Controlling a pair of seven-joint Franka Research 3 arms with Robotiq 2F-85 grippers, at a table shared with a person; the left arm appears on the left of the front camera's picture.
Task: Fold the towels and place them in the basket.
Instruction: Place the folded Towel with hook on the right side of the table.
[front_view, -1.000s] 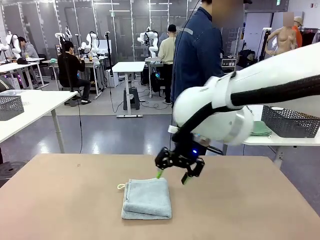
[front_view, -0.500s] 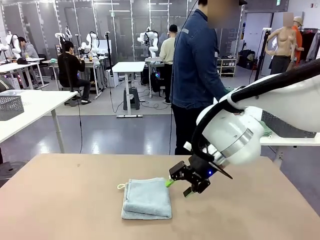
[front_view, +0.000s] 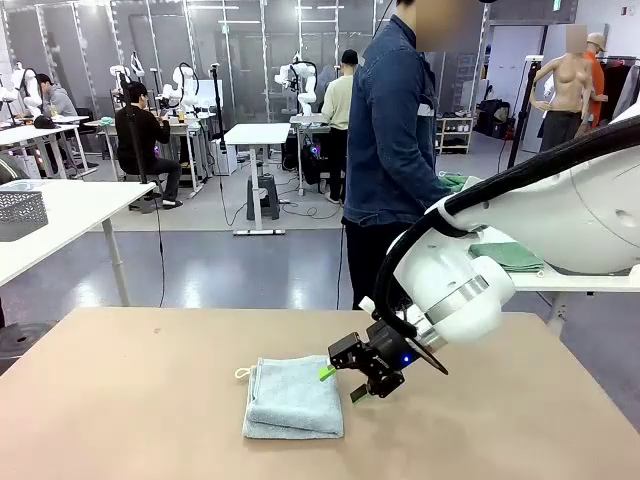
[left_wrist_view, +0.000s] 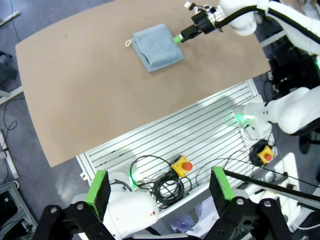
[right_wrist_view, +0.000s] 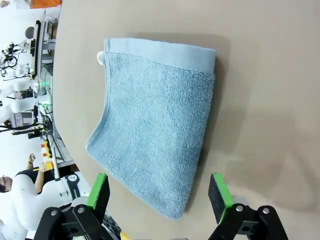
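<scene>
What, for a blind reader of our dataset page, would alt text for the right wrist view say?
A folded pale blue-grey towel lies flat on a tan table, a white loop at one corner. The right gripper, open, frames its near end with green-padded fingers.

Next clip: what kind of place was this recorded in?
Most likely a robotics lab or data-collection hall. It is a large open room with rows of white work tables. A yellow emergency-stop button and coiled cables sit on a slotted aluminium base beside the brown table.

Bright, even indoor light; soft shadow beside towel (right_wrist_view: 155, 135); wrist views bend at edges; focus sharp.
</scene>
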